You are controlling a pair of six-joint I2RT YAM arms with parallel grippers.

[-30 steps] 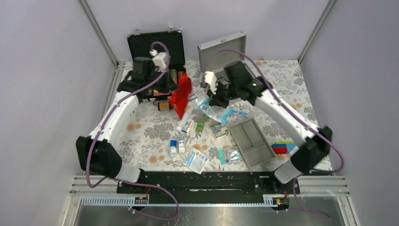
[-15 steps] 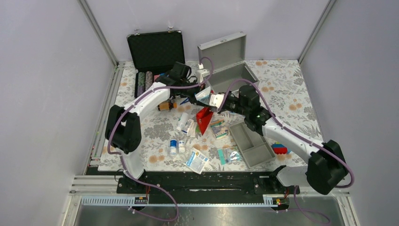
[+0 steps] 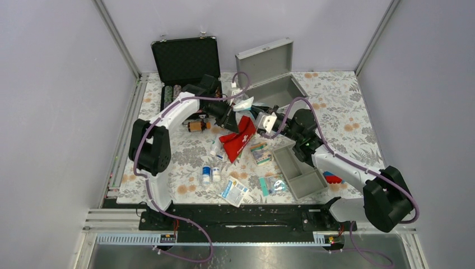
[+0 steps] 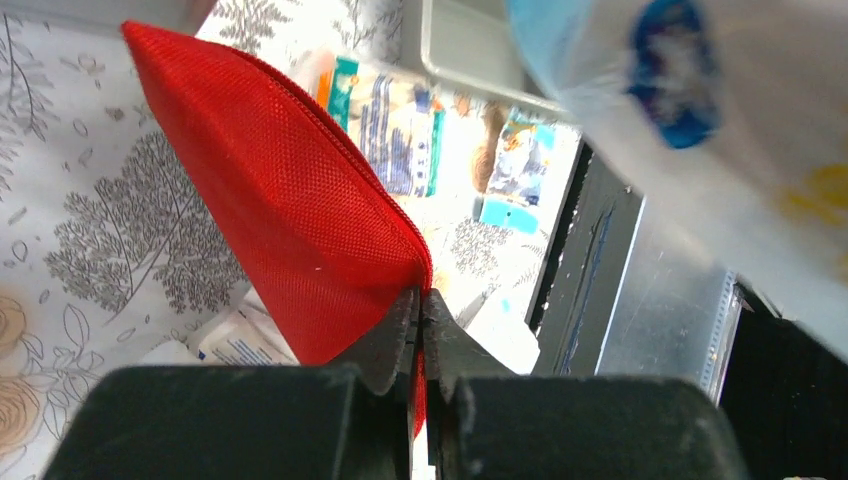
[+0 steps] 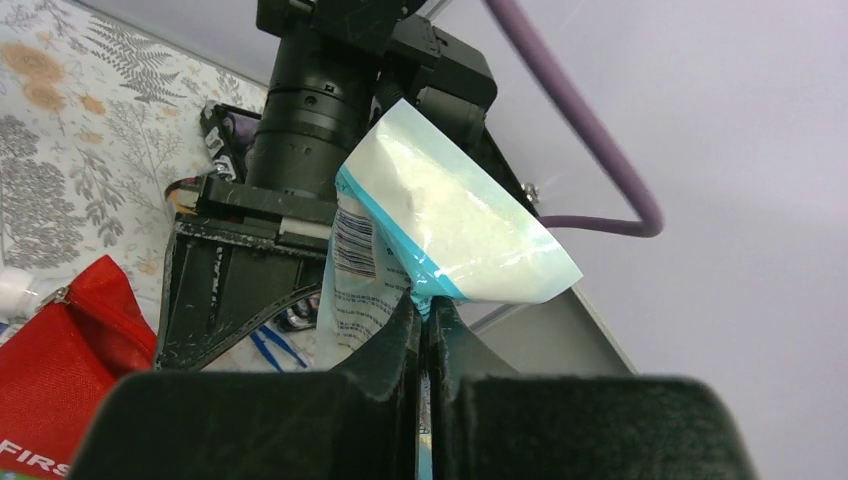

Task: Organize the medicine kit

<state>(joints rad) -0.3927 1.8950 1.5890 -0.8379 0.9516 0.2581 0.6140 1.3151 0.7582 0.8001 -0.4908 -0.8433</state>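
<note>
The medicine kit's grey metal box (image 3: 275, 91) stands open at the back centre, its lid (image 3: 265, 55) raised. Its grey divided tray (image 3: 298, 168) lies on the table to the front right. My left gripper (image 3: 230, 121) (image 4: 421, 300) is shut on the edge of a flat red pouch (image 3: 238, 137) (image 4: 270, 200), which hangs down to the table in front of the box. My right gripper (image 3: 254, 114) (image 5: 424, 305) is shut on a blue-and-white plastic packet (image 3: 245, 104) (image 5: 450, 215), held above the table just left of the box, close to the left wrist.
A black case with poker chips (image 3: 185, 61) stands open at the back left. Small bottles (image 3: 211, 175), flat packets (image 3: 235, 190) and a brown bottle (image 3: 196, 126) are scattered over the floral cloth. Coloured blocks (image 3: 334, 179) lie by the right arm.
The left arm moved down and a little towards the front with the red pouch, which now lies lower and flatter. The right gripper turned with the packet, lifting it beside the box.
</note>
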